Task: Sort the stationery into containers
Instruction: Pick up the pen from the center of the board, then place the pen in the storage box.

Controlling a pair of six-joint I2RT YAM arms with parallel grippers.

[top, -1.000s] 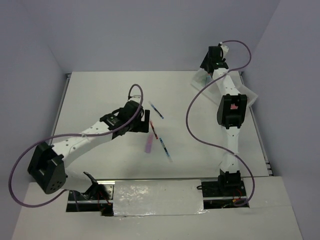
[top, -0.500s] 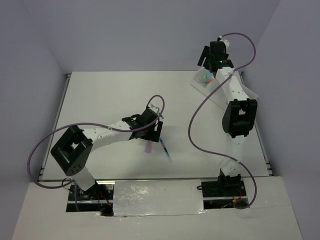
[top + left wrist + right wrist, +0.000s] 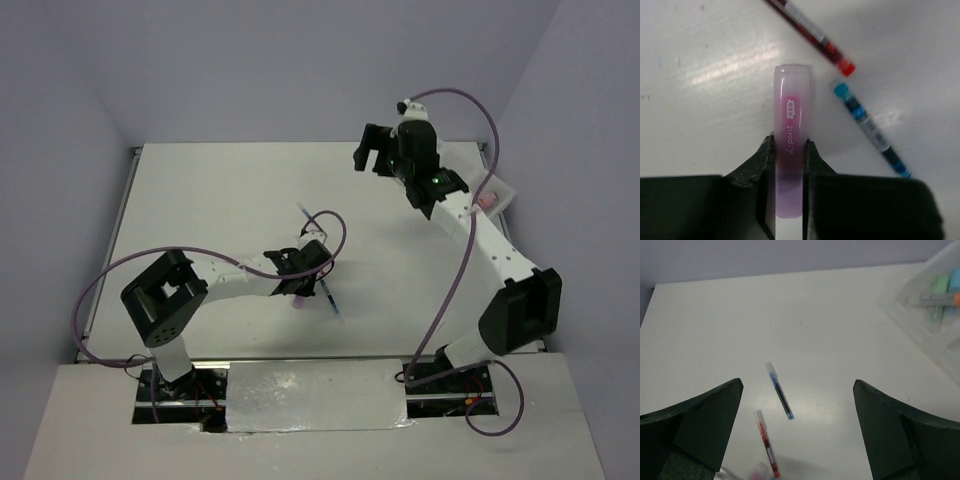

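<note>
Behind the right arm, the white tray [image 3: 505, 188] is mostly hidden from above. The right wrist view cuts it off at a corner, where a green highlighter [image 3: 939, 290] lies inside. Low over the middle of the table [image 3: 200, 200], the left gripper [image 3: 790, 145] reaches forward, its fingers clamped on a purple highlighter [image 3: 791, 115] resting on the tabletop. The right gripper [image 3: 797, 385] hangs raised at the far side, its 2 fingers wide apart. The purple highlighter is translucent with a pink label, and lies beside 1 red pen [image 3: 812, 35] and 1 blue pen [image 3: 870, 130].
</note>
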